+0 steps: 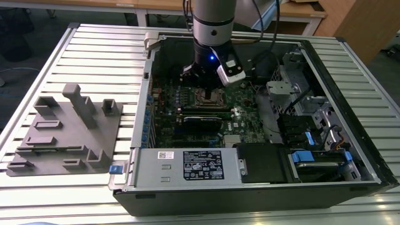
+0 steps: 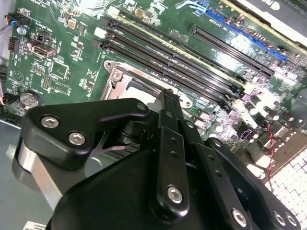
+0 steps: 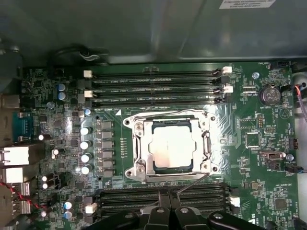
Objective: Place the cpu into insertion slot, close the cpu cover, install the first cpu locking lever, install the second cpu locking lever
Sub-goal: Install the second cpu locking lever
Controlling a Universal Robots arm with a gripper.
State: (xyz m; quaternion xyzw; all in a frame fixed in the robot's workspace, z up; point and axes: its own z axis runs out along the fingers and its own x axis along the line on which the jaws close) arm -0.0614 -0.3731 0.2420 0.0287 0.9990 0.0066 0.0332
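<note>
- A slatted counter (image 1: 93, 51) carries an open computer case (image 1: 262, 187).
- The cpu (image 3: 171, 148) is seated in the insertion slot (image 3: 139, 143), with the cpu cover (image 3: 207, 143) closed.
- The gripper (image 3: 168, 203), closed on a locking lever (image 3: 192, 183), is beside the slot; pressing down and hooking seems needed.

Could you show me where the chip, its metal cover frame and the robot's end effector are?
cpu (image 3: 171, 149), first wrist view, middle of its silver top.
cpu cover (image 3: 139, 149), first wrist view, one side bar of the frame.
end effector (image 3: 169, 203), first wrist view, between its fingertips.

A dull silver-grey metal top is seen on the cpu (image 3: 170, 148). The cpu cover (image 3: 206, 143) is of thin shiny metal. The gripper (image 3: 169, 211) is made of matt black parts with bright screws.
</note>
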